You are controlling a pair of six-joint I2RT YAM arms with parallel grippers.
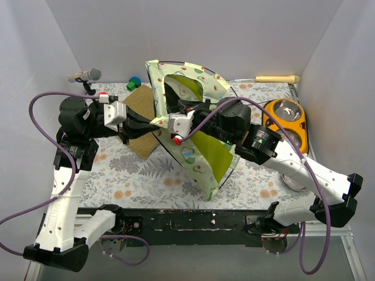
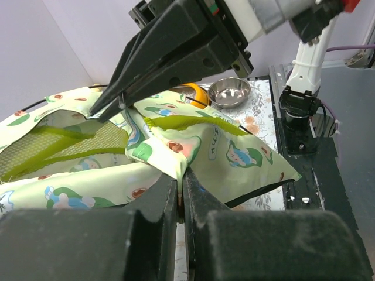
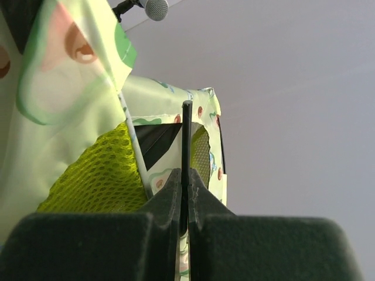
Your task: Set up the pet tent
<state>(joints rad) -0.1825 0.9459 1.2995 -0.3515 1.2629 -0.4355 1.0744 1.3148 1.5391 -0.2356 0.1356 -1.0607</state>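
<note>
Treat pet tent [image 1: 193,117] as light, limp, slippery fabric sprung by a thin stiff black pole [image 3: 186,134]: take hold at hems, seams or pole, never mid-panel. Found half-raised at middle of desk [image 1: 137,175] toward the far edge, pinched at a fabric fold by clenched left tool [image 2: 180,182] and at the black pole by clenched right tool [image 3: 186,178]. Refer to wrist views for both pinches, the right one hidden under its arm in top view; refer to top view for overall tent outline.
</note>
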